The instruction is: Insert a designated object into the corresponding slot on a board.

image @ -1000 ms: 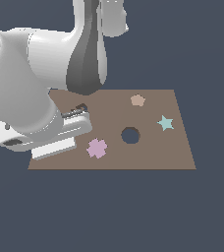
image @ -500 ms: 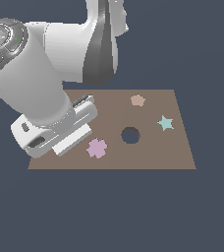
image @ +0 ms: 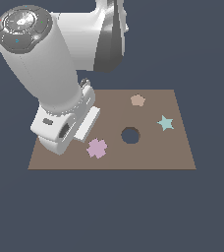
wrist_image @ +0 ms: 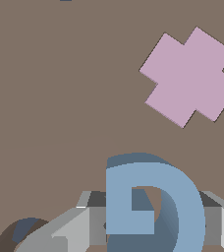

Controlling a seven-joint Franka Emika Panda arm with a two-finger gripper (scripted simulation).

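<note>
In the wrist view the light-blue G-shaped block (wrist_image: 180, 197) sits between my gripper's (wrist_image: 153, 224) two grey fingers (wrist_image: 82, 226), which press on its sides just above the brown board (wrist_image: 60, 98). In the exterior view my gripper (image: 60, 140) is low over the board's (image: 178, 157) left part, and the arm hides the block. A dark curved recess (wrist_image: 25, 229) shows partly beside one finger; I cannot tell whether it is the G-shaped slot.
A pink flower shape (image: 97, 148) (wrist_image: 190, 76) lies just beside the gripper. A round dark hole (image: 130, 135) is mid-board. A teal star (image: 165, 122) and a tan pentagon (image: 137, 100) lie toward the exterior view's right.
The arm's upper links have swung up and toward the exterior view's right. The hand has stayed over the board's left part, turning a good deal.
</note>
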